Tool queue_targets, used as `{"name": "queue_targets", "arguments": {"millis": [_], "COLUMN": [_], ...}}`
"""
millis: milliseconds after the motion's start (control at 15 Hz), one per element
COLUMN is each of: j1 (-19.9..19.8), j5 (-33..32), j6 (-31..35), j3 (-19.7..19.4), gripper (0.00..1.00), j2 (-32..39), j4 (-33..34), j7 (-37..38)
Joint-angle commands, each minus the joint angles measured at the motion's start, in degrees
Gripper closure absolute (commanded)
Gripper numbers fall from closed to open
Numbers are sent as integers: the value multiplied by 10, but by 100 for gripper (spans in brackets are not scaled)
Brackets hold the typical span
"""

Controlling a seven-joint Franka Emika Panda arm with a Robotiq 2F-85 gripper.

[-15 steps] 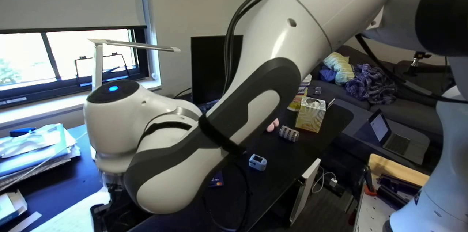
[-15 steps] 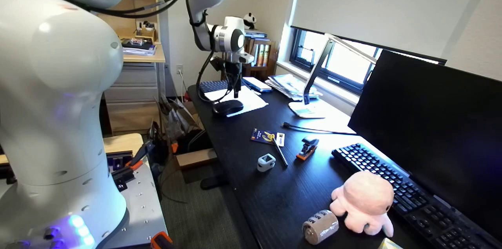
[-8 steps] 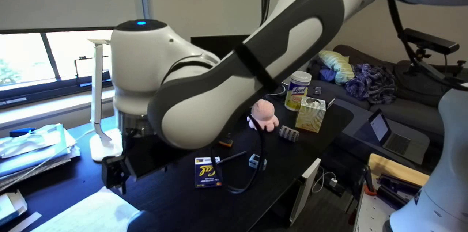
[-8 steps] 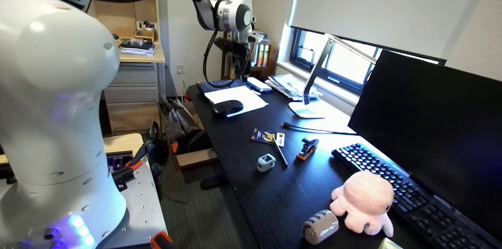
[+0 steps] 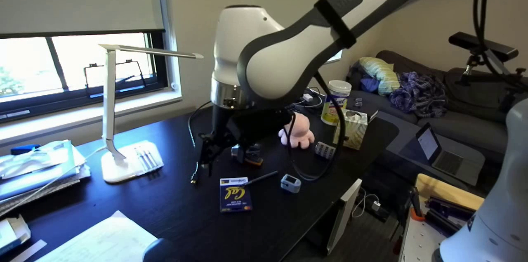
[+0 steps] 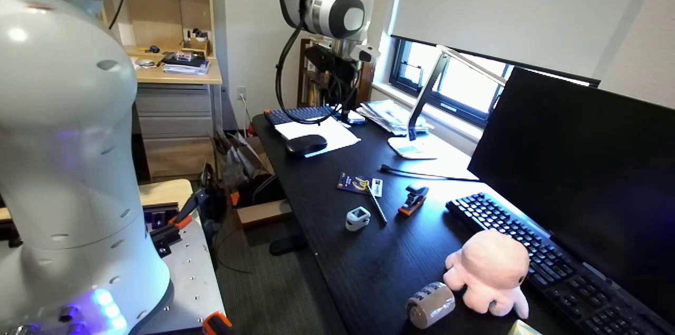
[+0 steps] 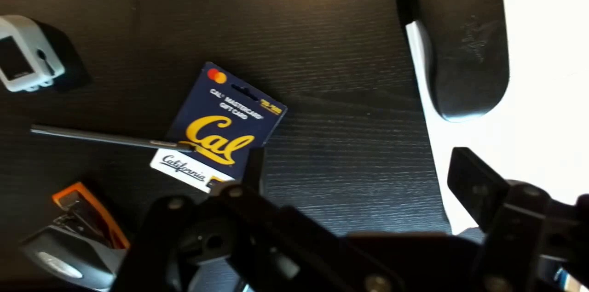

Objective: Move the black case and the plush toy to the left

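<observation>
The black case (image 6: 306, 145) lies on the desk, partly on white paper. In the wrist view the case (image 7: 464, 43) is at the upper right, beyond the right finger; only a sliver of the case (image 5: 159, 250) shows at the bottom of an exterior view. The plush toy (image 6: 490, 271), pink and octopus-like, sits by the keyboard; the other exterior angle shows the toy (image 5: 299, 132) partly behind the arm. It is out of the wrist view. My gripper (image 7: 356, 168) is open and empty above the desk, between gift card and paper. The gripper (image 6: 345, 113) is apart from both objects.
A gift card (image 7: 216, 122) with a pen (image 7: 106, 136), a stapler (image 6: 414, 200) and an oximeter (image 6: 358, 218) lie mid-desk. A brown roll (image 6: 431, 305) stands beside the toy. A lamp (image 5: 109, 101), a keyboard (image 6: 506, 219) and a monitor (image 6: 575, 176) line the back.
My gripper has risen from low over the white paper near the case and moved across toward the gift card. The case and the plush toy have not moved.
</observation>
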Motion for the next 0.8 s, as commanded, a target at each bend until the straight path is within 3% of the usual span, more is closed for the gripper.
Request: {"name": "queue_targets", "arguments": {"millis": [0,533,733], "j1": [-52,-112,-143], "j5": [47,-71,-68], "j6": [-14,-63,-76], "j3": [-5,-105,-130], "gripper": [0,0,0], "j2": [-53,-20,14], "j4": [-55,-19,7], "j7": [-71,58,29]}}
